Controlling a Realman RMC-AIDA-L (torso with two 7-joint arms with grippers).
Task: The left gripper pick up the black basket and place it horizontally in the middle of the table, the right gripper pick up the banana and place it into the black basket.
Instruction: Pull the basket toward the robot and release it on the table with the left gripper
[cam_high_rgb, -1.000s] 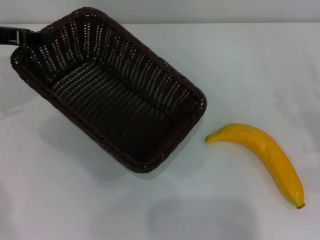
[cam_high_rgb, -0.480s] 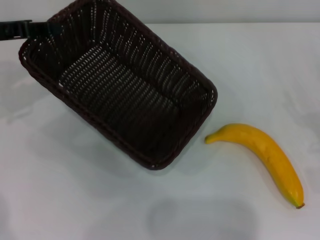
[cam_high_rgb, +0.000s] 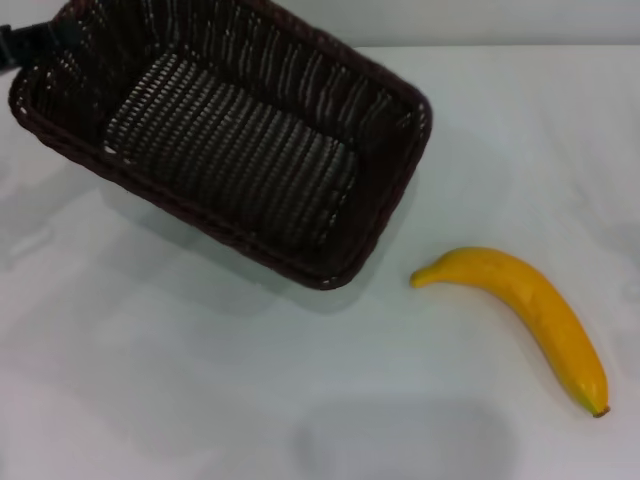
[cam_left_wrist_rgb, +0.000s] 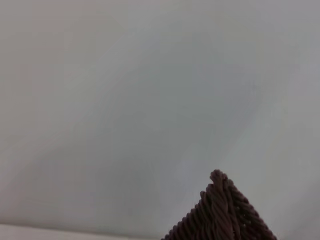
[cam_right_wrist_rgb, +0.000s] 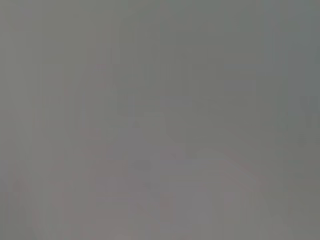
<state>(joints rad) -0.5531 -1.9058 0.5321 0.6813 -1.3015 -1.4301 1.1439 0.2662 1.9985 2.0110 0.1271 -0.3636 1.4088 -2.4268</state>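
We see the black basket (cam_high_rgb: 225, 140) in the far left part of the white worktop (cam_high_rgb: 200, 380), turned at a slant, its long sides running from the far left toward the near right. It looks tilted, its far left end raised and reaching the upper edge of the head view. The left end effector (cam_high_rgb: 22, 45) shows only as a dark piece at the basket's far left corner, touching the rim there; its fingers are clamped on the rim. In the left wrist view, a bit of the braided rim (cam_left_wrist_rgb: 222, 215) rises against the pale surface. The banana (cam_high_rgb: 525, 310) lies flat on the worktop to the right of the basket, near its closest corner but apart from it, stem end toward the basket and brown tip toward the near right. The right end effector is out of sight in every view.
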